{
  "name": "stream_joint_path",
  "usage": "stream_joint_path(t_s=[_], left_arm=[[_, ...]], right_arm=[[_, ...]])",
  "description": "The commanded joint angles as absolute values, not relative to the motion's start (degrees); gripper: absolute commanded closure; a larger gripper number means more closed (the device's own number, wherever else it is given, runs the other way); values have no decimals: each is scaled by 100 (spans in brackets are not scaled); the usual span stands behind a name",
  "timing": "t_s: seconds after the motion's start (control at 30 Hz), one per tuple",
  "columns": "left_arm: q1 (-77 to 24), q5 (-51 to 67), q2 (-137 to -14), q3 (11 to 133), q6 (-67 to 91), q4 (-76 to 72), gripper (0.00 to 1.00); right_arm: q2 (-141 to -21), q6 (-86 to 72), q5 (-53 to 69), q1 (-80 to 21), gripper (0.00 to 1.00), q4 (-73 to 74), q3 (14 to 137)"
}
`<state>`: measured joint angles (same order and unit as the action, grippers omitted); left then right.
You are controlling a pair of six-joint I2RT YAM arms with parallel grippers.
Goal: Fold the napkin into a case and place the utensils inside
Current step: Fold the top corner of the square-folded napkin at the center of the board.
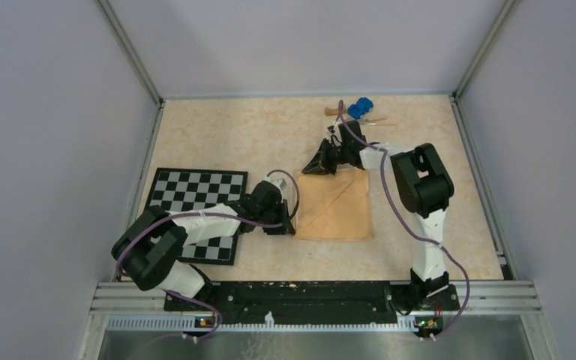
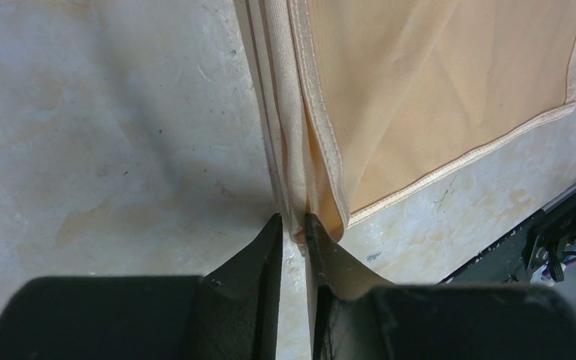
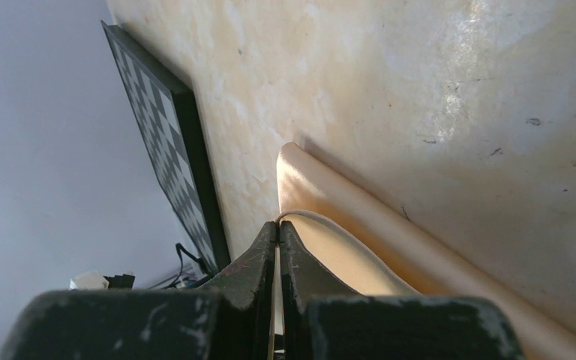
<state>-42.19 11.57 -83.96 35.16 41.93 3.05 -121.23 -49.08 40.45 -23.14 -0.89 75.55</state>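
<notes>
The peach-orange napkin [image 1: 337, 208] lies folded into a rough square in the middle of the table. My left gripper [image 1: 291, 223] is at its near left corner. In the left wrist view the stacked hemmed layers of the napkin [image 2: 420, 90] run down between the tips of the left gripper [image 2: 293, 221], which are closed on them. My right gripper [image 1: 316, 169] is at the far left corner. Its tips [image 3: 278, 225] are shut on a hem of the napkin [image 3: 345, 247], which curls up from the table. Slim utensils [image 1: 379, 120] lie at the back, partly behind the right arm.
A black-and-white checkerboard lies left of the napkin, under the left arm, and also shows as the board [image 3: 161, 142] in the right wrist view. A blue toy car [image 1: 360, 108] and a brown wooden stick [image 1: 334, 111] sit at the back. Walls enclose the table on three sides.
</notes>
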Motion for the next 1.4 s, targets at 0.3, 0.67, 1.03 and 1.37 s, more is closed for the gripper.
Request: stream_joint_path(t_s=[0.3,0.67,1.03,1.37], left_arm=[[-4245,1059,-8473,3356,4104,488,79],[-4245,979,-8059,3491,4096,764,73],[-4219,901,-7448,4052,3831,1350,62],[-4206,2137,-8532,4798,3937,128,63]], right_arm=[[-12374,-5008,4054,-2416,100,-307,7971],[-12528,-5041,4130,-2417,99,-439,7939],[-12245,-4749,4209,-2417,69,-69,8151],[-10782,-2984,3973,-2072,37,1726,8227]])
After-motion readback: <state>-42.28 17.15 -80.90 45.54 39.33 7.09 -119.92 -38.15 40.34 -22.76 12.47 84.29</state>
